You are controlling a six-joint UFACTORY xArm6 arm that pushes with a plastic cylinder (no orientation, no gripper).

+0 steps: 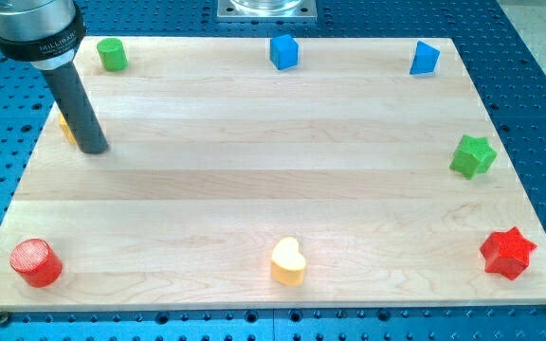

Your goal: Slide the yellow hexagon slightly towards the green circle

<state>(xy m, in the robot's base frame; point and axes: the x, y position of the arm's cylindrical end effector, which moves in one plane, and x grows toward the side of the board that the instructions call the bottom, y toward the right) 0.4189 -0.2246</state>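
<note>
The yellow hexagon (pixel 65 126) lies near the board's left edge, mostly hidden behind my rod; only a small yellow-orange sliver shows. My tip (pixel 93 148) rests on the board just right of and below that block, touching or nearly touching it. The green circle (pixel 112 54), a short green cylinder, stands at the view's top left corner, above the hexagon.
A blue cube (pixel 283 51) and a blue block (pixel 424 59) sit along the top edge. A green star (pixel 472 156) and a red star (pixel 507 252) are at the right. A yellow heart (pixel 288 262) is bottom centre, a red cylinder (pixel 36 262) bottom left.
</note>
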